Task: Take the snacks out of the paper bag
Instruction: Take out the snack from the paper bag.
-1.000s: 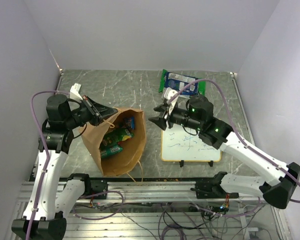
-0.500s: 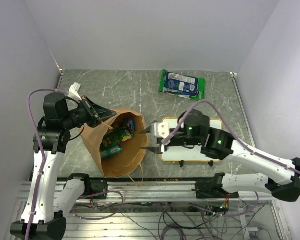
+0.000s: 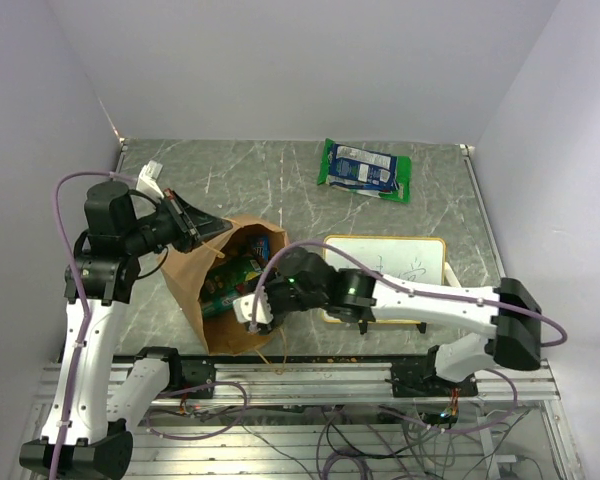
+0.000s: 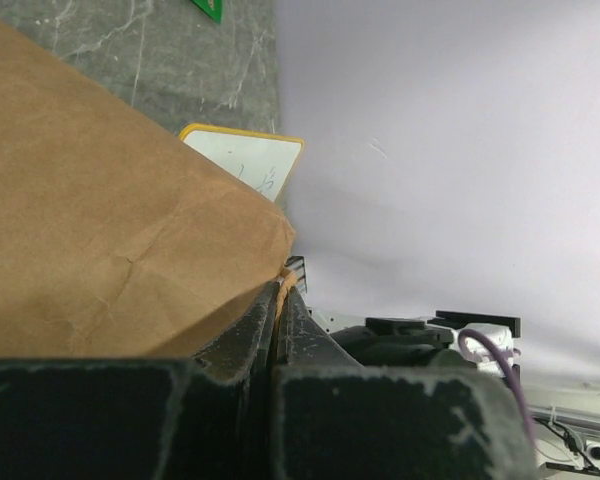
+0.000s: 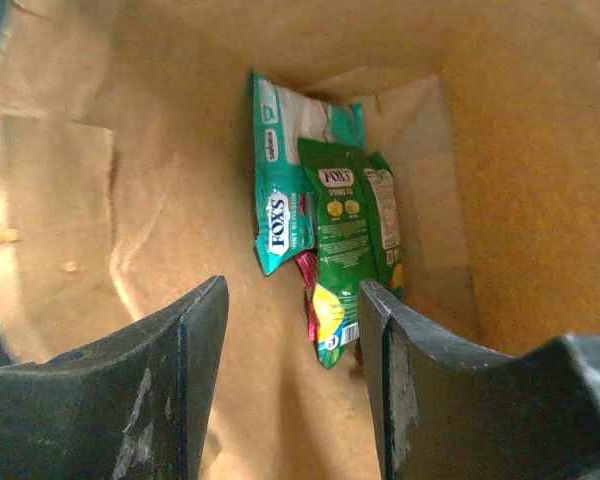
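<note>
Gripping the paper bag rim, my left hand stays out of it; I keep it clamped while my right hand, fingers apart, hangs inside over the snacks.

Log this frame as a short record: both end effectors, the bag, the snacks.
left end effector: shut on bag rim
right end effector: open, empty, in bag mouth
in bag: teal packet, green packet, and others
out of bag: large green pack, far side of table
whiteboard: right of bag
</note>
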Available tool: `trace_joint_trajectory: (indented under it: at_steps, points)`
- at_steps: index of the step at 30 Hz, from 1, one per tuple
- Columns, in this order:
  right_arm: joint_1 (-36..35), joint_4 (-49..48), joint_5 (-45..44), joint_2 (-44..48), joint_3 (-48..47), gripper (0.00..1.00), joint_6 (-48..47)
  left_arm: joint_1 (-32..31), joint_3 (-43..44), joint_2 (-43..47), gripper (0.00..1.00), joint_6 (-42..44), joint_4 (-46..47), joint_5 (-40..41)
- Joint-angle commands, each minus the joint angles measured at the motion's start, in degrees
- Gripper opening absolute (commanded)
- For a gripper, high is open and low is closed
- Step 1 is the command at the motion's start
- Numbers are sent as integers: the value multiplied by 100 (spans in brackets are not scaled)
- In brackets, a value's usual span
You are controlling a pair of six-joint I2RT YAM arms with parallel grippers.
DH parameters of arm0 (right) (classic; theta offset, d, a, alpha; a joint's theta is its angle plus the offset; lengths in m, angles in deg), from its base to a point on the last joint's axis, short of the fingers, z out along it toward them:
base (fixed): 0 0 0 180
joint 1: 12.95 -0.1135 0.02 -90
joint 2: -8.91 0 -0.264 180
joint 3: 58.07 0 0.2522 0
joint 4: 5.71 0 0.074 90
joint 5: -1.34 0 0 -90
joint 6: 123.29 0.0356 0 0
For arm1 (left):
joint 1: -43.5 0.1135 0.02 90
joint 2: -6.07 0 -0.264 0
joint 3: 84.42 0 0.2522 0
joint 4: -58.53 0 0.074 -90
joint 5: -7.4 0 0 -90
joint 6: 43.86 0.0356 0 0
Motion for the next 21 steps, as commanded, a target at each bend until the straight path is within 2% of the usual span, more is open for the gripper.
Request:
trace_joint_trajectory:
  at_steps: [1,6,9,12,17,21]
  points:
    - [-69,-336,-418,-618,-340,54,-843,-14,182,-6,7,356,-90,70]
    - [-57,-293,-719,-1199,-404,55,-1564,-16,308,-255,7,573,94,-98]
    - [-31,-4,-868,-1564,-578,56,-2042,-13,701,-520,7,1075,-355,-73]
    - [39,157,-1017,-1912,-935,55,-2013,-13,842,-612,7,1350,-655,38]
    - [156,-119,-1021,-2206,-1101,55,-1959,-12,606,-550,7,1084,-147,-199]
    - [300,-86,-1148,-2372,-1242,54,-1853,-12,763,-621,7,1381,-464,-157]
